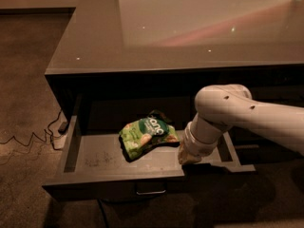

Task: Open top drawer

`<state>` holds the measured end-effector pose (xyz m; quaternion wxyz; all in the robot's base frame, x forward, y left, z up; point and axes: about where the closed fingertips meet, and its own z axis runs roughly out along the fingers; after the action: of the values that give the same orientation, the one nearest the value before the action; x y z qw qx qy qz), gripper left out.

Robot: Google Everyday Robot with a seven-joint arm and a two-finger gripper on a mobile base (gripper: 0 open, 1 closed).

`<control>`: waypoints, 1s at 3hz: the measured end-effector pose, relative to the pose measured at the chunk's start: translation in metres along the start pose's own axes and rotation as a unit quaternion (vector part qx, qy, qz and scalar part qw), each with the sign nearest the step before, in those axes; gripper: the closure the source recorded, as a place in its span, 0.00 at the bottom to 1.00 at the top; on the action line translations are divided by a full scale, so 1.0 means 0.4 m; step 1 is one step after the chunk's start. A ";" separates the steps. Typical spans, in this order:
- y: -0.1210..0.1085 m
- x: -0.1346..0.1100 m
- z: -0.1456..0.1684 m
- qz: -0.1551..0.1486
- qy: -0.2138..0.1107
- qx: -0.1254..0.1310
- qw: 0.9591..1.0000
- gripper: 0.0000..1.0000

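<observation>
The top drawer is pulled out from under the grey counter and stands open, showing its lighter scuffed floor. Its small bar handle sits at the middle of the dark front panel. A green snack bag lies on the drawer floor near the middle. My gripper points down at the end of the white arm, over the drawer's right part near the front edge, just right of the bag. It holds nothing that I can see.
The grey counter top overhangs the drawer's back. A power strip and cable lie on the carpet at the left. A neighbouring dark drawer stack is at the right, behind the arm.
</observation>
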<state>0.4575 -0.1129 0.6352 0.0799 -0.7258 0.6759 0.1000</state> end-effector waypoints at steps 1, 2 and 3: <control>0.004 -0.001 -0.002 -0.001 0.003 -0.001 1.000 0.81; 0.004 -0.001 -0.002 -0.001 0.003 -0.001 1.000 0.58; 0.004 -0.001 -0.002 -0.001 0.003 -0.001 1.000 0.35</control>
<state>0.4558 -0.1130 0.6359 0.0776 -0.7268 0.6753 0.0985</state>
